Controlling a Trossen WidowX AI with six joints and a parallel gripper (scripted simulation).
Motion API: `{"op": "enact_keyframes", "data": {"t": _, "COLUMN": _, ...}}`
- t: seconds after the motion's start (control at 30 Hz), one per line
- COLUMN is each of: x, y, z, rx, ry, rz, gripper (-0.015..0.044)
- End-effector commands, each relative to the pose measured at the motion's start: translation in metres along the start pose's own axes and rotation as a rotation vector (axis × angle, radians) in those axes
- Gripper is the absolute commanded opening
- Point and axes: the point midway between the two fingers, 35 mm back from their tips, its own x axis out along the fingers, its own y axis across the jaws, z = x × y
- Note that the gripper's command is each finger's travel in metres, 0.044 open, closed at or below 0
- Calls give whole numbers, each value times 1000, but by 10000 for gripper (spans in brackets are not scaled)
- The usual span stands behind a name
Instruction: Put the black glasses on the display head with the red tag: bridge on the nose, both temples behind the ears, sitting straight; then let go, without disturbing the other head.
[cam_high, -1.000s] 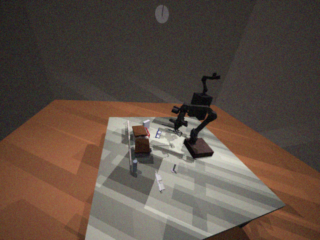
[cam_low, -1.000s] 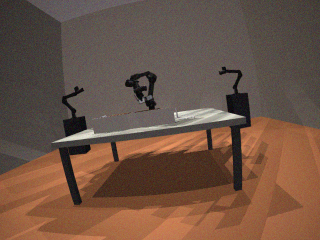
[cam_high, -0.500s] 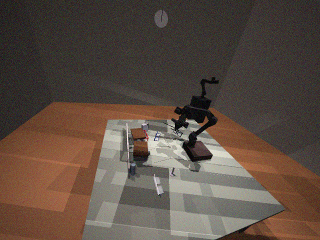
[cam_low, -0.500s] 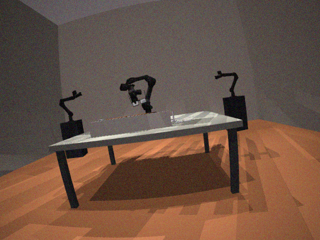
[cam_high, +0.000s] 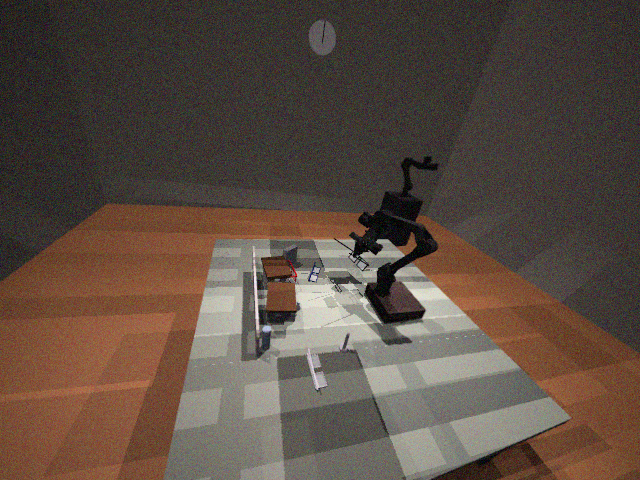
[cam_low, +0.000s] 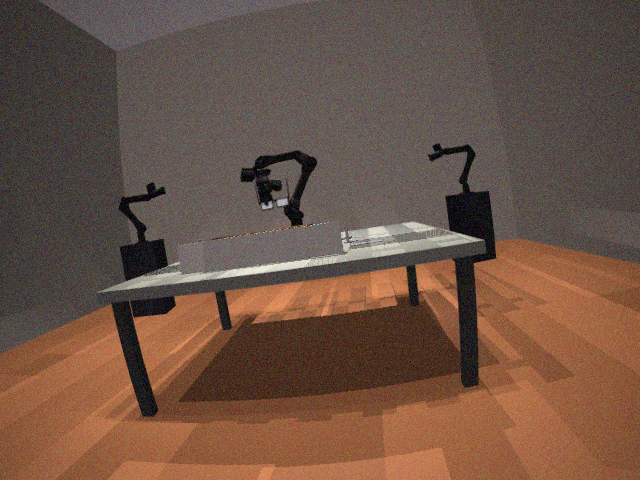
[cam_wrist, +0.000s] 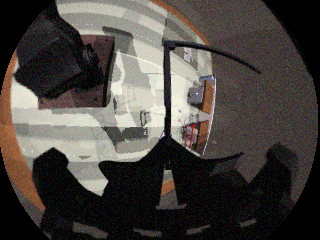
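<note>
The black glasses (cam_high: 359, 263) (cam_low: 281, 202) (cam_wrist: 167, 90) are in my gripper (cam_high: 355, 254) (cam_low: 266, 202) (cam_wrist: 166, 139), which is shut on them. They hang in the air above the table, on the robot base's side. In the wrist view the front is seen edge-on, upright, and one temple reaches right from its top end. The display heads cannot be made out clearly: two brown-topped blocks (cam_high: 276, 269) (cam_high: 281, 297) stand beside the long upright panel. A red outline (cam_high: 294, 270) (cam_wrist: 193, 135) shows at the farther block; whether it is the tag is unclear.
A long pale panel (cam_high: 255, 299) (cam_low: 258, 251) stands behind the blocks. Blue-rimmed glasses (cam_high: 314, 272), a grey box (cam_high: 290, 253), a blue-topped cylinder (cam_high: 266, 338), a small upright piece (cam_high: 345, 342) and a pale two-part object (cam_high: 316, 372) are on the table.
</note>
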Motion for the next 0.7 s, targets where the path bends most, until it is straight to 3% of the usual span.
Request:
{"op": "enact_keyframes", "data": {"t": 0.0, "x": -7, "y": 5, "z": -1, "rx": -30, "ry": 39, "rz": -28, "gripper": 0}}
{"op": "enact_keyframes", "data": {"t": 0.67, "x": -1, "y": 1, "z": -1, "rx": -5, "ry": 8, "rz": -5, "gripper": 0}}
